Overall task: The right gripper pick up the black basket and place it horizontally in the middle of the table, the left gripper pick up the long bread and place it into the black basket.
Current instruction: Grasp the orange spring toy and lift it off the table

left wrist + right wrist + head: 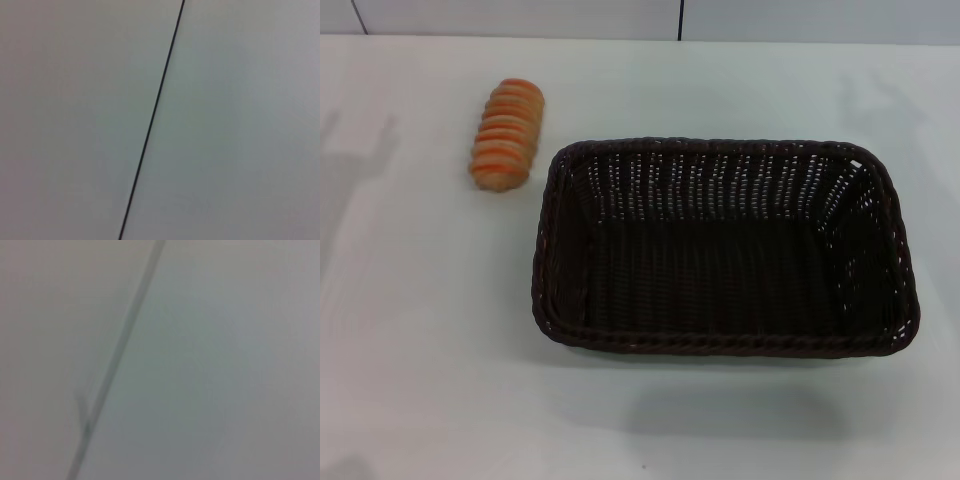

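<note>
The black basket point(725, 247) is a large dark woven wicker basket. It lies with its long side across the white table point(420, 330), right of the middle, and it is empty. The long bread point(506, 134) is a tan loaf with orange stripes. It lies on the table beyond and to the left of the basket, a small gap from the basket's far left corner. Neither gripper nor arm shows in the head view. Both wrist views show only a plain pale surface with a dark seam line point(152, 117).
The table's far edge meets a pale wall with dark seams point(680, 20) at the top of the head view. Faint shadows lie on the table at the left and below the basket.
</note>
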`<control>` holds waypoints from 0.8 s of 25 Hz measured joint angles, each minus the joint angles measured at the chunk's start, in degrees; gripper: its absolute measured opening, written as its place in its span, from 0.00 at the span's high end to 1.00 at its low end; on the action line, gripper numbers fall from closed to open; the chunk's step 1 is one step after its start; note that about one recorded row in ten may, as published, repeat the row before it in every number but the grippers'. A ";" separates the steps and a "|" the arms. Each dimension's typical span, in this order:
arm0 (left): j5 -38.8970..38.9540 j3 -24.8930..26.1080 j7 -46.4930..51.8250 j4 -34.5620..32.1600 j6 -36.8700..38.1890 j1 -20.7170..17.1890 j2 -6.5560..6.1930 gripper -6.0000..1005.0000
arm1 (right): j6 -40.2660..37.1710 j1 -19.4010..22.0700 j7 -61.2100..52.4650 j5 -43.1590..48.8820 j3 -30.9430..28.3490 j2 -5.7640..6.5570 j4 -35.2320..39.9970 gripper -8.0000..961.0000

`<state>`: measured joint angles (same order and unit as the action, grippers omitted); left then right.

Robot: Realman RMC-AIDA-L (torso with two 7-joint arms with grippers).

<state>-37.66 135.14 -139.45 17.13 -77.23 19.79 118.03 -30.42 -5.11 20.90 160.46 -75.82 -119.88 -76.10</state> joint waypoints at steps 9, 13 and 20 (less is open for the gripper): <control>0.00 -3.78 2.74 2.54 -0.26 0.07 0.17 0.20 | -23.69 -1.81 14.26 -28.95 4.49 0.28 16.40 0.65; 0.03 -6.69 4.56 6.05 1.85 -0.23 0.36 0.20 | -25.87 -3.48 18.18 -34.75 6.57 0.43 19.69 0.65; -0.06 -19.27 21.21 30.01 24.08 -4.95 0.19 0.20 | -26.37 -5.35 18.69 -39.21 8.02 0.46 23.48 0.65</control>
<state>-37.72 115.87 -118.24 47.14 -53.15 14.84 118.22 -56.80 -10.46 39.59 121.25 -67.79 -119.42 -52.62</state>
